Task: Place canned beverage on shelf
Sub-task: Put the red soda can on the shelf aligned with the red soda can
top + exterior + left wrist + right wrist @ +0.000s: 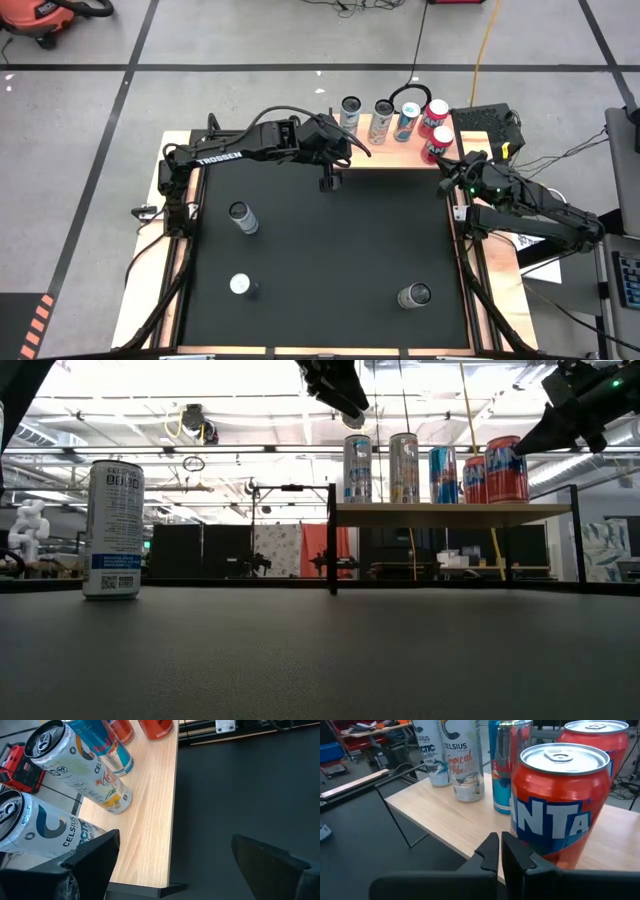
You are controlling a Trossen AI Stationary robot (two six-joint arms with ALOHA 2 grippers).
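The light wood shelf (395, 150) stands at the table's far edge. On its flat top stand a white Celsius can (350, 112), a silver can (382, 118), a blue can (407, 118) and two red Fanta cans (437, 128). My left gripper (175, 865) is open and empty above the shelf's near left corner (345, 165), close to the white can (30, 825). My right gripper (500, 847) is shut and empty. It hovers off the shelf's right end (447, 172) and points at the nearer red Fanta can (560, 805), overlapping it in the low view (548, 438).
Three more cans stand on the black mat (330, 250): one at the left (242, 217), one at the near left (240, 285) and one at the near right (413, 295). The left one shows tall in the low view (112, 530). Cables and a dark box (490, 118) lie behind the shelf.
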